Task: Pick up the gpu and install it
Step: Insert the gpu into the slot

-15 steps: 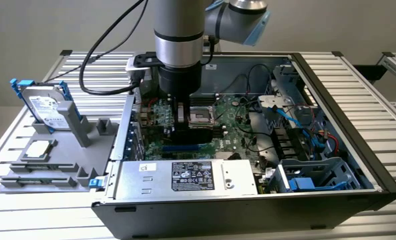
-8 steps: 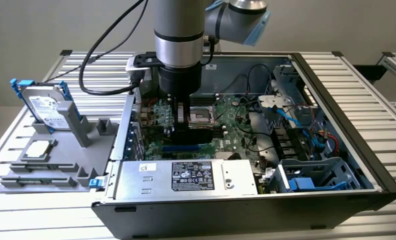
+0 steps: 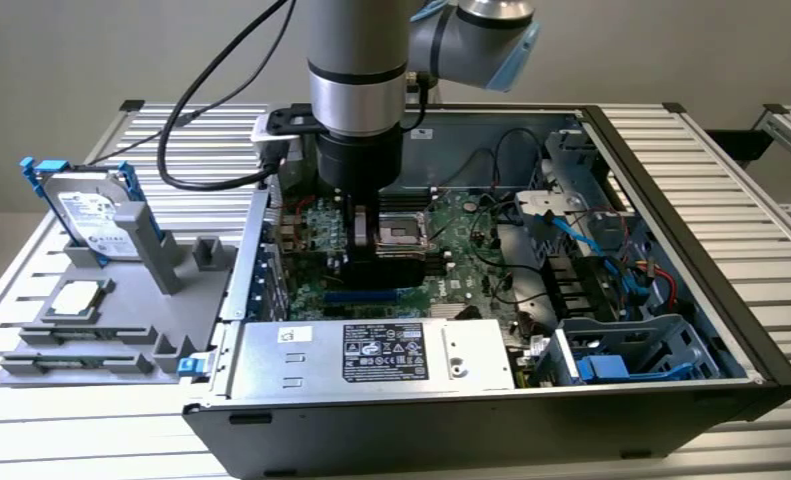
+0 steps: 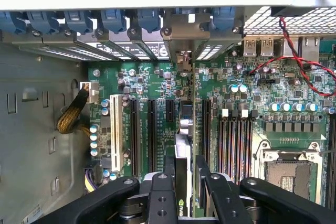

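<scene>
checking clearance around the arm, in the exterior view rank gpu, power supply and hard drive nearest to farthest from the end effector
1. gpu, held by the end effector
2. power supply, along the case's near edge
3. hard drive, outside the case, exterior view's left

Inside computer case (image 3: 755, 330), above motherboard (image 4: 152, 85): gpu (image 4: 182, 182) on edge within gripper (image 4: 185, 165). Beside case, at the exterior view's left: hard drive (image 3: 91, 215) upright in holder (image 3: 155, 255).
</scene>
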Controlling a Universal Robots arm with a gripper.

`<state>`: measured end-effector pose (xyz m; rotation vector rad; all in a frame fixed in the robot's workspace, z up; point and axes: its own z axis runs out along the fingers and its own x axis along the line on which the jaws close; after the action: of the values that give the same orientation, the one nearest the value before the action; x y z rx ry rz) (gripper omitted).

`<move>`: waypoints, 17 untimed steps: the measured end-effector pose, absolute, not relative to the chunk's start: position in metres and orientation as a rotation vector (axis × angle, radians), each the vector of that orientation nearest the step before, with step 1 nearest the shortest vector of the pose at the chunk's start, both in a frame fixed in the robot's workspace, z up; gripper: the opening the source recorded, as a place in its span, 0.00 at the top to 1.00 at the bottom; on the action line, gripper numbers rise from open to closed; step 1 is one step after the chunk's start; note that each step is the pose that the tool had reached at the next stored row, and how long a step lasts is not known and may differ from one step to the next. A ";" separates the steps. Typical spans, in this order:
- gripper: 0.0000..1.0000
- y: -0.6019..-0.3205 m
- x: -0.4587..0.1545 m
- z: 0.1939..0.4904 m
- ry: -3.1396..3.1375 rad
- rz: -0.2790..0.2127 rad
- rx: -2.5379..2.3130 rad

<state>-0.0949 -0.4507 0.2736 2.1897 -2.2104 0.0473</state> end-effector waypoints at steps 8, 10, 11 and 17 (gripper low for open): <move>0.73 -0.450 -0.097 0.272 -2.212 0.050 2.191; 0.73 -0.450 -0.097 0.272 -2.212 0.050 2.191; 0.73 -0.450 -0.097 0.272 -2.212 0.050 2.191; 0.73 -0.450 -0.097 0.271 -2.212 0.050 2.191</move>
<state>-0.0968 -0.4504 0.2711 2.1911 -2.2122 0.0503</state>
